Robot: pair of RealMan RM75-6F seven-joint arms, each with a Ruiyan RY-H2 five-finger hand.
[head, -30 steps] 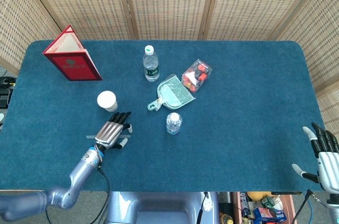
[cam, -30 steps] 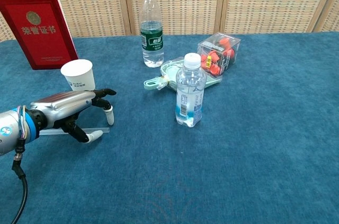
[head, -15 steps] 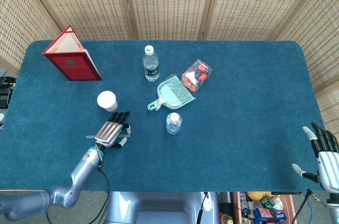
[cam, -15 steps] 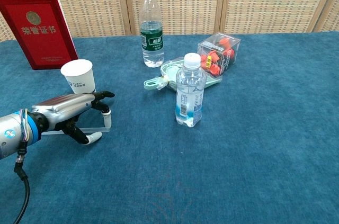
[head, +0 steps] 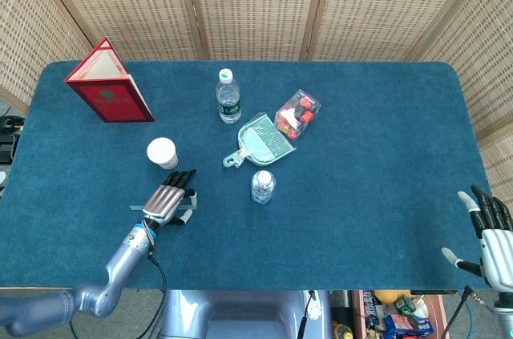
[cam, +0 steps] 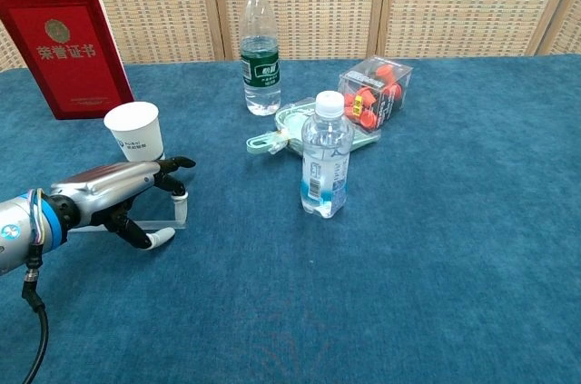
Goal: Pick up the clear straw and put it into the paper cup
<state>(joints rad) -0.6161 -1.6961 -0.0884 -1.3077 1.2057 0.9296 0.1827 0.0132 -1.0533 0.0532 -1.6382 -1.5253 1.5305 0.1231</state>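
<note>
The clear straw (head: pixel 135 207) (cam: pixel 154 222) lies flat on the blue cloth near the table's front left. My left hand (head: pixel 167 201) (cam: pixel 113 189) arches over it, palm down. Its fingers come down on the far side of the straw and its thumb on the near side, and one fingertip (cam: pixel 182 206) touches the straw's right end. The straw stays on the cloth, not lifted. The white paper cup (head: pixel 162 152) (cam: pixel 134 130) stands upright just beyond the hand. My right hand (head: pixel 490 235) hangs off the table's front right corner with its fingers spread and nothing in it.
A red booklet (head: pixel 108 82) (cam: pixel 68 44) stands at the back left. Mid-table are a green-labelled bottle (head: pixel 228 97) (cam: pixel 260 48), a small water bottle (head: pixel 263 187) (cam: pixel 326 157), a green dustpan (head: pixel 260 140) and a clear box of red items (head: pixel 298 113) (cam: pixel 374 89).
My left hand has sunk a little, and its fingers have curled lower onto the straw. The right hand has not moved.
</note>
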